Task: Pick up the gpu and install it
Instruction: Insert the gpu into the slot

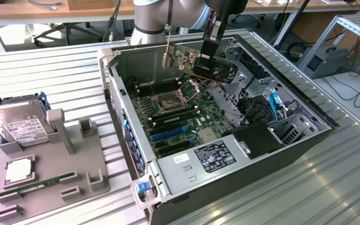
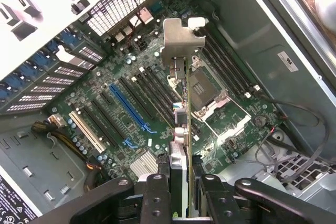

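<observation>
Holding the graphics card [image 1: 216, 69] by its upper edge, the gripper [image 1: 211, 49] hangs over the open computer case [image 1: 305, 117] in the exterior view. We see the jaws closed narrowly on the card, which is in the air and well apart from the motherboard [image 1: 180, 117] below. Its metal bracket [image 1: 166, 58] hangs at the end toward the exterior view's left. Outside the case, on that same side, a grey tray [image 1: 55, 168] carries a hard drive [image 1: 17, 124] and a memory stick [image 1: 36, 183], both untouched. A blue cable [image 1: 273, 105] lies inside the case toward the exterior view's right.

In the wrist view we look along the card [image 2: 178, 162], seen edge-on and pinched between the two black fingers [image 2: 157, 198] of the gripper [image 2: 181, 195]. The bracket [image 2: 181, 40] is at the card's far end. Beneath it we see the motherboard [image 2: 157, 129], with the processor socket [image 2: 210, 95] on one side of the card's line and the long blue slot [image 2: 128, 108] on the other. The card appears to hang over the black slots beside the socket, not over the blue slot.

We judge three risks. The grip takes only a thin edge, so the card could tip or slip under a sideways push. The bracket could catch on the case's rear wall if it comes down askew. A card out of line with its slot could press on nearby parts.
</observation>
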`<action>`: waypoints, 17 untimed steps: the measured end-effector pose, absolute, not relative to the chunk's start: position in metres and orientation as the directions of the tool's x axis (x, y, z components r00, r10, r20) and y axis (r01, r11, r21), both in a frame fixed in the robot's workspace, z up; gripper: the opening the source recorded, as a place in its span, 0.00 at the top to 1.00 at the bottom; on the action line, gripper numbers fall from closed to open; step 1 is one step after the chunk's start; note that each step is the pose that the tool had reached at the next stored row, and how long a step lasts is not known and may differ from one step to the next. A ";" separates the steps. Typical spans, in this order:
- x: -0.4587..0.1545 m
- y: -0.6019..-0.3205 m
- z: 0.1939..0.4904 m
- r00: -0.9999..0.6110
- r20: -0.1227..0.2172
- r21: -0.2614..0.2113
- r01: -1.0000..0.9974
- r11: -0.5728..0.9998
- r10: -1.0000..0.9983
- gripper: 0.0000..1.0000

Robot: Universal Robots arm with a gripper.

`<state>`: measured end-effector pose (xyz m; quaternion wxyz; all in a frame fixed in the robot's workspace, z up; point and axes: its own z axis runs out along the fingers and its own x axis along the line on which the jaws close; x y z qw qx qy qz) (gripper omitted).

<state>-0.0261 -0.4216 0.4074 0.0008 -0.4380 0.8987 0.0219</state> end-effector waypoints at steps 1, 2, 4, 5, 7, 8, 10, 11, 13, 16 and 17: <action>-0.026 -0.422 0.407 -0.614 -0.021 0.039 -0.789 0.614 -0.789 0.73; -0.026 -0.422 0.407 -0.605 -0.021 0.039 -0.796 0.604 -0.796 0.73; -0.026 -0.422 0.407 -0.585 -0.021 0.039 -0.811 0.584 -0.811 0.73; -0.026 -0.422 0.407 -0.574 -0.021 0.039 -0.818 0.573 -0.818 0.73; -0.026 -0.422 0.407 -0.546 -0.021 0.039 -0.837 0.545 -0.837 0.73; -0.026 -0.422 0.407 -0.531 -0.021 0.039 -0.847 0.530 -0.847 0.73; -0.026 -0.422 0.407 -0.505 -0.021 0.039 -0.863 0.505 -0.863 0.73; -0.026 -0.422 0.407 -0.493 -0.021 0.039 -0.870 0.492 -0.870 0.73; -0.026 -0.422 0.407 -0.472 -0.021 0.039 -0.881 0.471 -0.882 0.73; -0.026 -0.422 0.407 -0.453 -0.021 0.039 -0.891 0.452 -0.891 0.73; -0.026 -0.422 0.407 -0.448 -0.021 0.039 -0.894 0.447 -0.894 0.73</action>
